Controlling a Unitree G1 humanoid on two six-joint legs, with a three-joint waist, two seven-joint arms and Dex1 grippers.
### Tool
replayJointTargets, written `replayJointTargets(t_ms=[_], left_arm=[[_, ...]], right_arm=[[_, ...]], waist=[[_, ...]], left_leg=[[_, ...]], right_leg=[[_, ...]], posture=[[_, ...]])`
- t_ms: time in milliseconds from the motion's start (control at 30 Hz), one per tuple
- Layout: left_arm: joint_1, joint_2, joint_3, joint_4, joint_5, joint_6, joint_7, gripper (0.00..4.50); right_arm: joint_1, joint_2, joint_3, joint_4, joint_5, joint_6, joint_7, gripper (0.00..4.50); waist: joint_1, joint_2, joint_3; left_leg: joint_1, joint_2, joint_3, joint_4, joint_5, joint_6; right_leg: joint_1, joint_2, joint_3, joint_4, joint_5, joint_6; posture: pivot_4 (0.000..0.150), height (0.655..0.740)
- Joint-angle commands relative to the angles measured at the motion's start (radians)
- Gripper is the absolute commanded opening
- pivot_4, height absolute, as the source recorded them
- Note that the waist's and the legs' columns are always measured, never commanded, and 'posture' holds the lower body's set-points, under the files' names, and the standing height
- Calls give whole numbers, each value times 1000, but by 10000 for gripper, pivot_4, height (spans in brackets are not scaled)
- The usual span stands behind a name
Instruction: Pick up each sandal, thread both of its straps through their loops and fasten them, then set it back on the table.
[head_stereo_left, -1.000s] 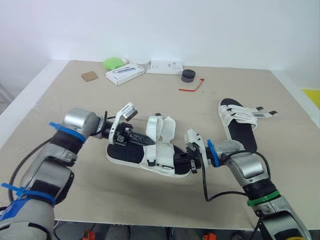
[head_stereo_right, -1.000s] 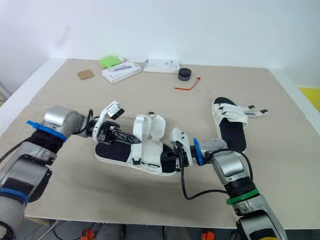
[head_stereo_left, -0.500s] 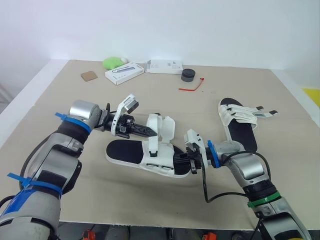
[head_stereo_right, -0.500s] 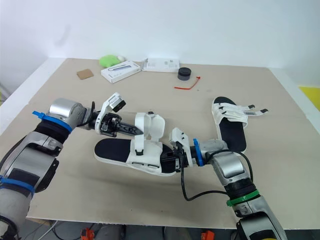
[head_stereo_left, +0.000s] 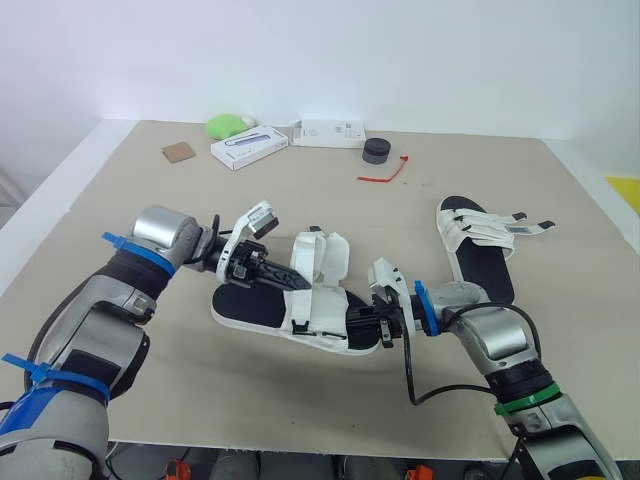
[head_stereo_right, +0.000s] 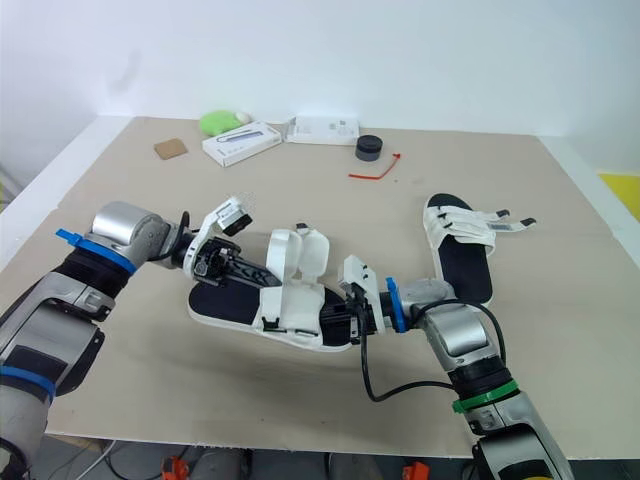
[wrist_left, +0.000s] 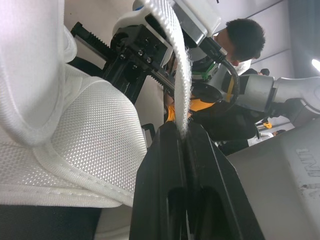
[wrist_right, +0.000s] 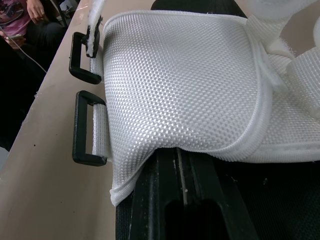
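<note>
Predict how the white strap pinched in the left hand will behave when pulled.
The strap is probably floppy: it bends in a curve above the left hand pinching it. It looks thin and woven, so likely light and grippy. The sandal should stay put, since the right hand grips its end.

Near sandal (head_stereo_left: 245, 303) is set mid-table (head_stereo_left: 120, 210), toward the front edge. Its strap (wrist_left: 181, 85) is held between the fingers of the left gripper (head_stereo_left: 296, 282), on its left half. Its right end is held by the right gripper (head_stereo_left: 355, 322). Second sandal (head_stereo_left: 480, 248) is laid to the right, slightly further back, well apart. Along the back edge, left to right, are placed: cardboard square (head_stereo_left: 179, 152), rounded lump (head_stereo_left: 228, 126), box (head_stereo_left: 249, 147) just in front of it, flat box (head_stereo_left: 330, 133), puck (head_stereo_left: 376, 150). Thin tie (head_stereo_left: 385, 175) is laid just in front of the puck.
</note>
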Motion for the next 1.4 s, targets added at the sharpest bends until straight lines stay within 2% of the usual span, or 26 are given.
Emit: replayJointTargets(t_ms=[33, 200, 433, 733, 833, 1033, 1133, 1267, 1400], left_arm=[[-5, -19, -7, 5, 14, -2, -12, 176], [-8, -59, 0, 39, 45, -14, -12, 176], [25, -48, -13, -6, 64, -52, -12, 176], [94, -73, 55, -28, 181, -334, 23, 176], [120, -82, 86, -53, 185, -375, 21, 176], [171, -61, 139, -222, 126, -331, -12, 176], [213, -17, 116, -323, 107, -339, -12, 176], [324, 70, 47, -445, 163, -508, -12, 176], [411, 57, 26, -404, 319, -730, 60, 176]], right_arm=[[41, -3, 50, 48, -36, 37, -30, 0], [46, -3, 50, 41, -35, 39, -32, 0], [57, -7, 46, 24, -31, 46, -37, 0], [52, -3, 48, 25, -31, 47, -40, 0], [52, -3, 47, 24, -30, 47, -40, 0], [58, -5, 43, 23, -29, 49, -40, 0], [59, -5, 41, 22, -27, 53, -41, 0], [58, -1, 37, 23, -25, 57, -42, 0], [59, 1, 37, 19, -23, 59, -43, 0]], waist=[[0, 0, 0], [0, 0, 0], [0, 0, 0], [2, 0, 0], [3, 0, 0], [4, 0, 0], [5, 0, 0], [3, 1, 0], [4, 1, -1]], left_leg=[[0, 0, 0, 0, 0, 0], [0, 0, 0, 0, 0, 0], [0, 0, 0, 0, 0, 0], [1, 0, 0, 0, 0, 0], [2, 0, 0, 0, 0, 0], [2, 0, 0, 0, 0, 0], [2, 0, 0, 0, 0, 0], [3, 0, 0, 0, 0, 0], [4, 1, 0, 0, 0, 0]], right_leg=[[0, 0, 0, 0, 0, 0], [0, 0, 0, 0, 0, 0], [1, 0, 0, 0, -1, 0], [2, 0, 0, 1, -1, -1], [2, 0, 0, 1, -1, 0], [2, 0, 0, 1, -1, 0], [2, 0, 0, 1, -1, 0], [3, 0, 1, 1, -1, 0], [3, 1, 1, 2, -1, -1]], posture=[[1500, 7400], [1500, 7400], [1500, 7400], [1500, 7400], [1500, 7400], [1500, 7400], [1500, 7400], [1500, 7400], [1500, 7400]])
